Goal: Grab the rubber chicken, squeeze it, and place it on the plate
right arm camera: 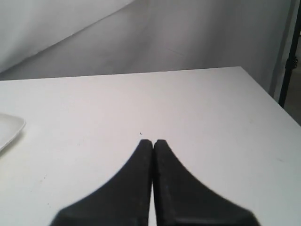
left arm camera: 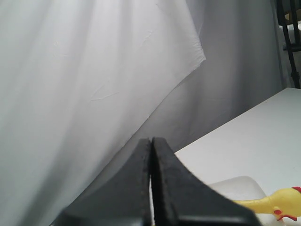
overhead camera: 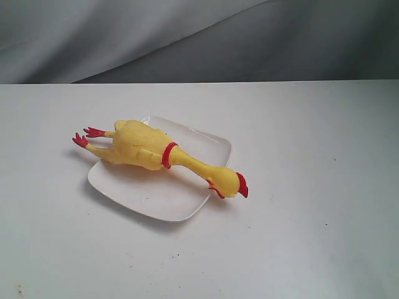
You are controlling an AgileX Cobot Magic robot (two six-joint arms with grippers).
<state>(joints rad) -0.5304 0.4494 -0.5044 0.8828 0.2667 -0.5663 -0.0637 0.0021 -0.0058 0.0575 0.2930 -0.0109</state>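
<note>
Placement is looking done: rubber chicken (overhead camera: pixel 149 148) is lying on the plate (overhead camera: pixel 156 199), torso resting across the middle. Long axis is running 10 o'clock to 4 o'clock in the exterior view, with the red feet pointing at 10 and the head at 4. Both ends are overhanging the rim and hanging over the white table (overhead camera: pixel 299 237).

Left gripper (left arm camera: pixel 151 141): fingers are pressing flat together, gripping nothing. Right gripper (right arm camera: pixel 153 142): same, clenched on nothing. Neither arm is showing in the exterior view, so both are sitting well apart from the toy.

Left wrist camera is catching the chicken's neck and head (left arm camera: pixel 273 203) plus a plate corner (left arm camera: pixel 235 186) just past its fingers. Right wrist camera is only catching a sliver of plate rim (right arm camera: pixel 7 129), no chicken. My read is that the left arm is sitting nearer, head end toward it.

If any correction is needed, I'm judging it as a left-arm job: fingers opening first, then closing across the 10-to-4 axis at the torso, not along it. Otherwise nothing left to grab.
</note>
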